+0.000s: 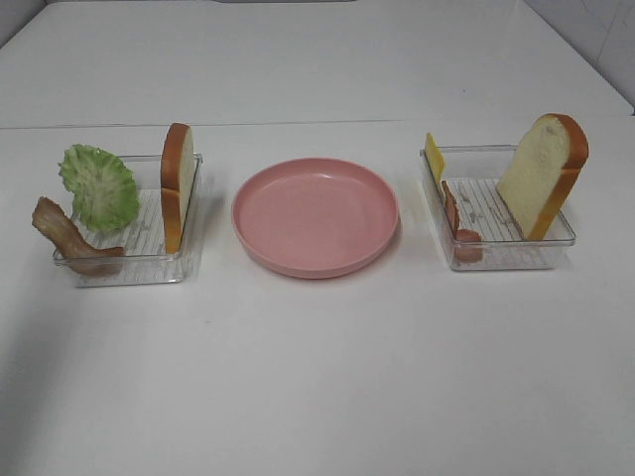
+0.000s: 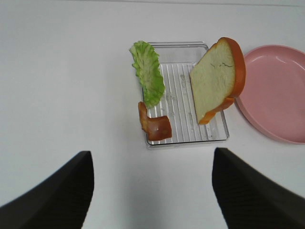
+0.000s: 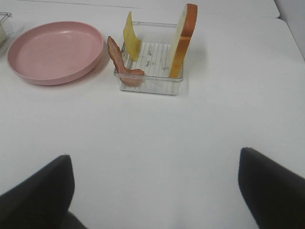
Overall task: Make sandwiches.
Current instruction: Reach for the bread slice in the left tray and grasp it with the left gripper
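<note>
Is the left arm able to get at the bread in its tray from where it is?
Probably yes. The left gripper is open, and nothing stands between it and the tray. The bread stands on edge, clear of the lettuce and bacon.

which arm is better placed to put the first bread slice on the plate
Left, probably. The left tray's bread slice stands beside the pink plate; the right tray's bread slice leans on the side away from it, past cheese and bacon. The left claw and right claw are open, empty.
</note>
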